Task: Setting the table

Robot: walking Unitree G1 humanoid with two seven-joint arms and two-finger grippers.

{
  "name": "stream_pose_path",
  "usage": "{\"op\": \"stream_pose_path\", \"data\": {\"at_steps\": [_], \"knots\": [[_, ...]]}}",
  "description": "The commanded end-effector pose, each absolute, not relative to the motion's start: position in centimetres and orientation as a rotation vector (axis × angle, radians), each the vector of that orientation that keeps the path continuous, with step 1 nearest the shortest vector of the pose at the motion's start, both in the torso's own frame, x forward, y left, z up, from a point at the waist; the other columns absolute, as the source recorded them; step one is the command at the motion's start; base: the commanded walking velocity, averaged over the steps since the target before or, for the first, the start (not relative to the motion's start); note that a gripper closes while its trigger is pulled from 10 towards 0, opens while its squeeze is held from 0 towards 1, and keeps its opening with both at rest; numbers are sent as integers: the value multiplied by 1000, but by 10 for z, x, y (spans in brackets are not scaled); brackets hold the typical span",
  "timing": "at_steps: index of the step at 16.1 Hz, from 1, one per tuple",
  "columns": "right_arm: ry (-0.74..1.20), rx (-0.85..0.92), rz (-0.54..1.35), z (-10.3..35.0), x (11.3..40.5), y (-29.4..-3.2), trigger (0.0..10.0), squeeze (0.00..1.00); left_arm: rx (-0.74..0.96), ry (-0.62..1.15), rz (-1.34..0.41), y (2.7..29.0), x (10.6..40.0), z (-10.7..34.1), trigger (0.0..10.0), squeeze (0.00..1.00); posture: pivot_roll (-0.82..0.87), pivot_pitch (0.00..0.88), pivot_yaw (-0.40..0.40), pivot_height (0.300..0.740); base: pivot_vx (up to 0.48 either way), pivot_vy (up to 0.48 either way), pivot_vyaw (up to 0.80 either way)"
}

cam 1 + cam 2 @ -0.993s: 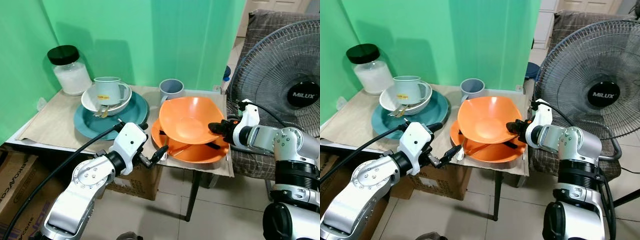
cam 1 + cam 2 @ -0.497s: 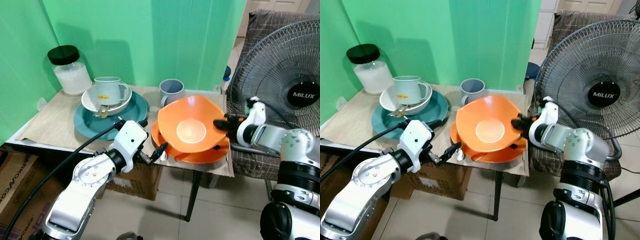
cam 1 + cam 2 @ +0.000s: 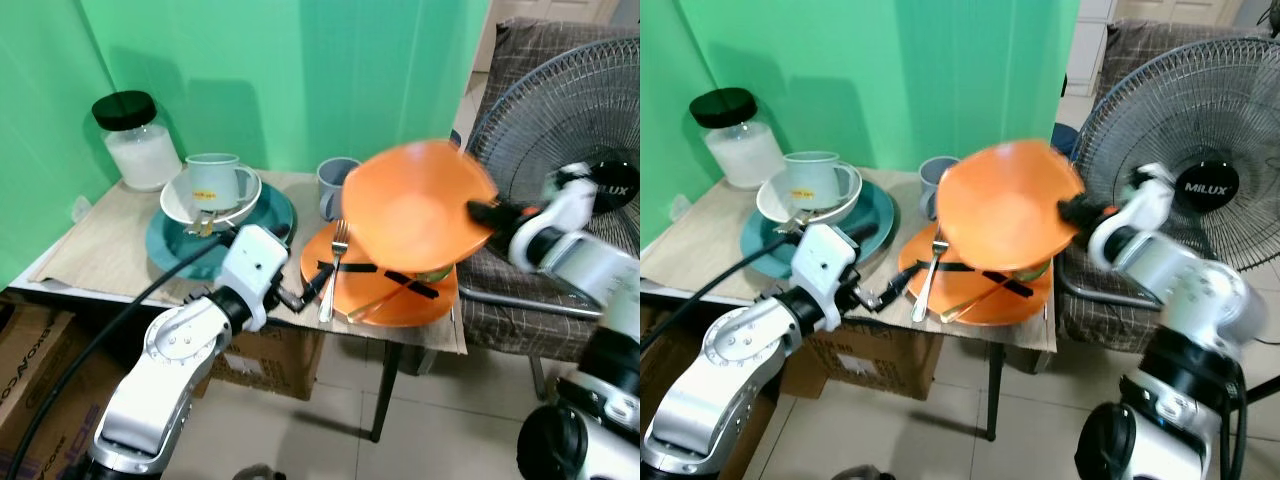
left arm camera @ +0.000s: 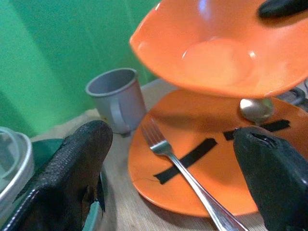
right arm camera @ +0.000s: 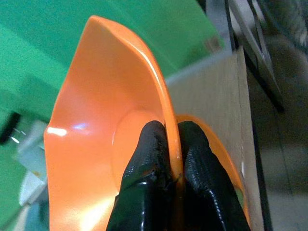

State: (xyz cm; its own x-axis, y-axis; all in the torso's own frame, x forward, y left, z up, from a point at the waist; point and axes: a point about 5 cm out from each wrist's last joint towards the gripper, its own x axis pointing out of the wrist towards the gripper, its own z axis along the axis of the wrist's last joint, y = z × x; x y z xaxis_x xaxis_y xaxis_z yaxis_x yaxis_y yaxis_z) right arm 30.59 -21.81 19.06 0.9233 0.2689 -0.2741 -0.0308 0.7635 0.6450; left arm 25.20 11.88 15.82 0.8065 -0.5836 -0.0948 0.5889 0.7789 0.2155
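Right hand pinching raised orange bowl

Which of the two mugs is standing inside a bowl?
The pale green mug, sitting in the white bowl on the teal plate. The grey mug stands directly on the table.

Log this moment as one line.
right gripper: shut on orange bowl, lifted | left gripper: open by orange plate | fork on plate

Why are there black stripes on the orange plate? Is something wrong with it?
The orange plate has two black strips crossed over its face like tape, which is odd for a plate. A fork lies across one of them. The right gripper holds the orange bowl tilted above.
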Motion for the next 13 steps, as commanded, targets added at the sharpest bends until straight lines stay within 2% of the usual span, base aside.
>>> {"op": "stream_pose_path", "data": {"at_steps": [1,4,5,8,10,11,13], "knots": [[296,688,199,201,302,-215,0,0,245,-10,-608,121,253,165,10000,0,-89,0,45,740,0,0,0],[152,618,190,211,288,-204,196,0,236,-49,-508,130,252,171,10000,0,-71,0,32,740,0,0,0],[101,549,200,214,277,-193,10000,0,191,-81,-410,135,252,176,10000,0,-75,0,37,740,0,0,0],[28,340,165,218,268,-182,10000,0,147,-96,-305,136,252,177,10000,0,-77,0,51,740,0,0,0],[3,323,158,220,265,-171,10000,0,164,-110,-270,138,255,178,10000,0,-70,0,50,740,0,0,-681],[-51,231,155,224,262,-161,10000,0,192,-106,-189,147,258,180,10000,0,-46,0,46,740,0,0,-719],[-68,233,169,226,262,-157,10000,0,197,-108,-166,149,258,181,10000,0,-23,0,39,740,0,0,-716]]}}
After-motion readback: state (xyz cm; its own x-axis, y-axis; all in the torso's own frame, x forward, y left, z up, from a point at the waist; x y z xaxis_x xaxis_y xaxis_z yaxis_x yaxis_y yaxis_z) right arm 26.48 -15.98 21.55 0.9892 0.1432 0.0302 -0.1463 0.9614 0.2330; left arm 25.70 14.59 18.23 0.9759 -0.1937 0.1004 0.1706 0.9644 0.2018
